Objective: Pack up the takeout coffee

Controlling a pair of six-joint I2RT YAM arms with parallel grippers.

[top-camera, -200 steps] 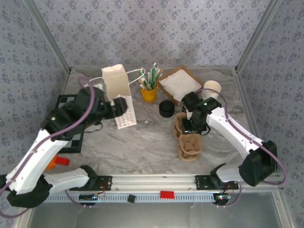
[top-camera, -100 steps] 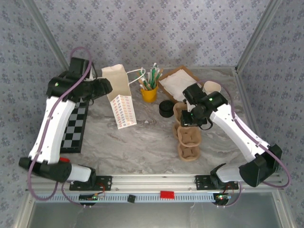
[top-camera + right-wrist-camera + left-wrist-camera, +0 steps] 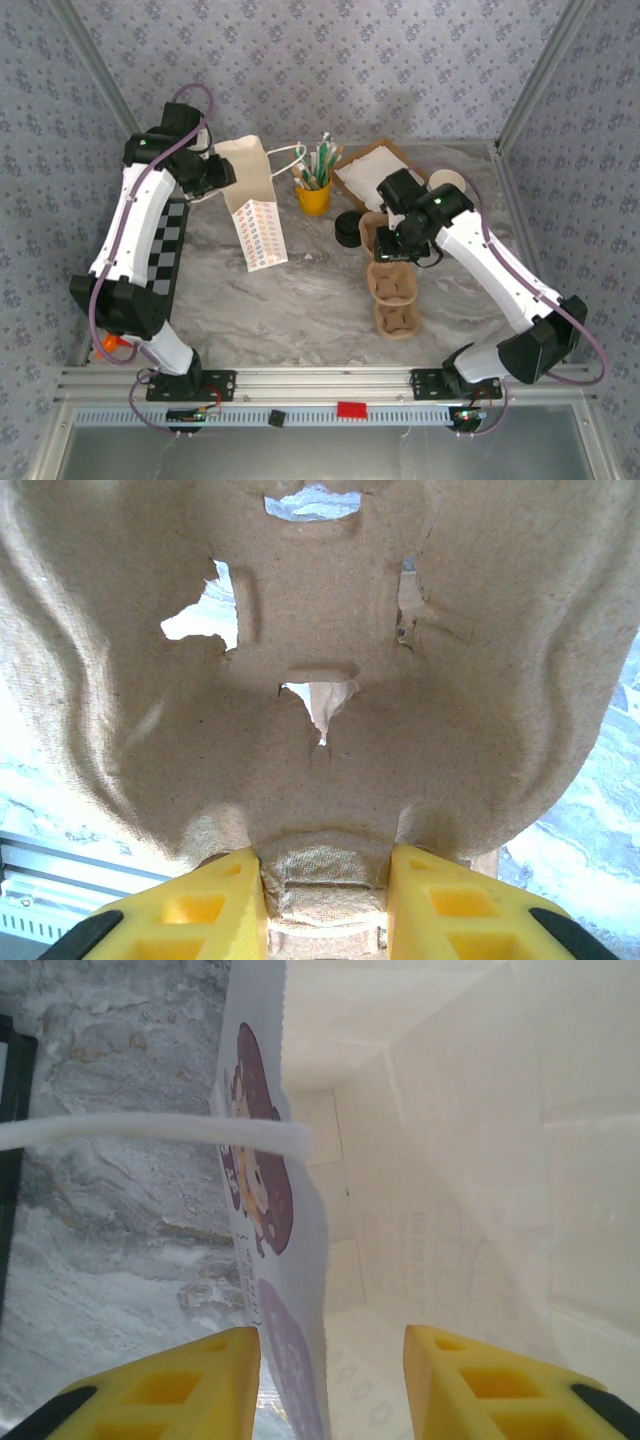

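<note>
Right wrist view: the right gripper (image 3: 325,885) clamped the cup carrier (image 3: 330,610) by its middle bridge, its length running nearward. The left gripper (image 3: 330,1345) stood partly apart, straddling one wall of the paper bag (image 3: 450,1160).

The top view is bright and even. Soft light falls from above, so the grey marble bench (image 3: 300,300) has only faint, fuzzy shadows under the arms, and the picture is sharp. Just ahead of the left gripper (image 3: 330,1380), the inside of the white paper bag (image 3: 450,1160) glows so bright that its folds look washed out. Its yellow fingers (image 3: 180,1390), very near the camera, look a little soft. Ahead of the right gripper (image 3: 325,880), the brown moulded-paper cup tray (image 3: 330,680) is crisp, and white light blazes through its holes.
</note>
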